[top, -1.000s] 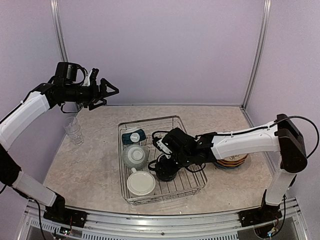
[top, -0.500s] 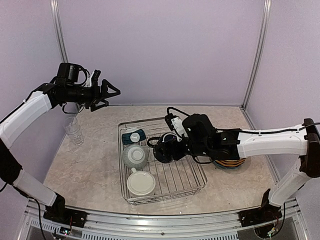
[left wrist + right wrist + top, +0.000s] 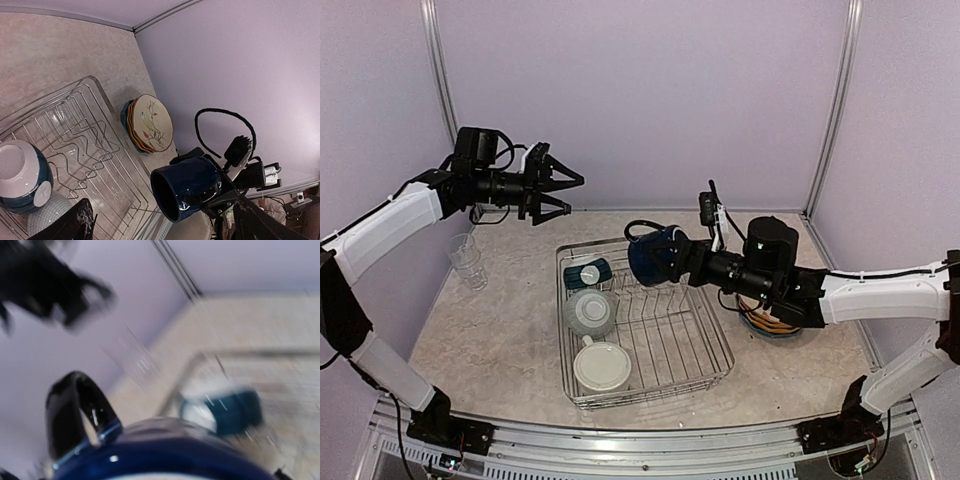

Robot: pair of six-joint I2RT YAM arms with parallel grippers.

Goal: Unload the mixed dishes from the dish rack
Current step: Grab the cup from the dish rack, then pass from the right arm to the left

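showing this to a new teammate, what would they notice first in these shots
The navy mug stands out most: the right gripper holds it tipped sideways in the air over the far end of the dish rack. Next comes the left gripper, open and empty, raised high at the far left. A stack of plates with a floral one on top sits on the table to the right of the rack.

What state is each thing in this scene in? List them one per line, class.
navy mug: in the air, tipped sideways, held by right gripper
left gripper: open, empty, in mid-air
dish rack: on the table, three dishes inside
teal bowl: in the rack, on its side
plates: stacked on the table beside the rack
glass tumblers: upright on the table
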